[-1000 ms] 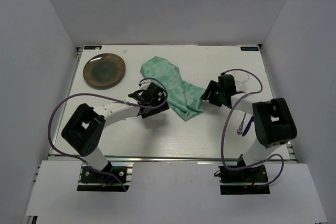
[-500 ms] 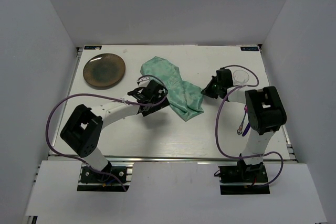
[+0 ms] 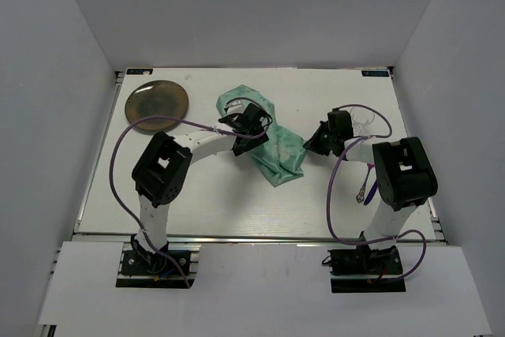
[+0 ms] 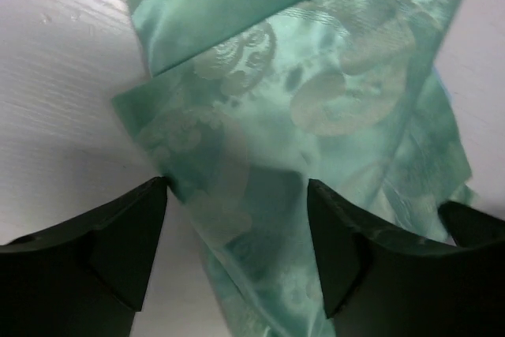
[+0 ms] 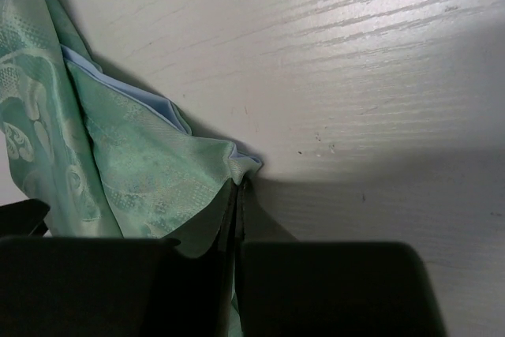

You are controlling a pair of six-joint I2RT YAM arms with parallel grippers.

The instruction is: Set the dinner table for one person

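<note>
On the white dinner table (image 3: pixel 221 203) lies a crumpled mint-green patterned cloth mat (image 3: pixel 272 144). My left gripper (image 3: pixel 249 122) sits over the cloth's upper left part. In the left wrist view that gripper (image 4: pixel 237 187) stands open, and a fold of the cloth (image 4: pixel 316 100) runs between its dark fingers (image 4: pixel 118 234). My right gripper (image 3: pixel 316 140) is at the cloth's right corner. The right wrist view shows it (image 5: pixel 239 183) shut on that corner of the cloth (image 5: pixel 134 155), low over the tabletop (image 5: pixel 355 76).
A brown round plate (image 3: pixel 158 106) rests at the back left. A clear glass (image 3: pixel 364 120) stands behind the right gripper. A utensil with a purple handle (image 3: pixel 367 187) lies by the right arm. White walls enclose the table; a metal rail (image 3: pixel 252 237) runs along its near edge.
The left gripper has moved back and to the right, from the cloth's left edge onto the cloth. The right gripper has shut on the cloth's right corner.
</note>
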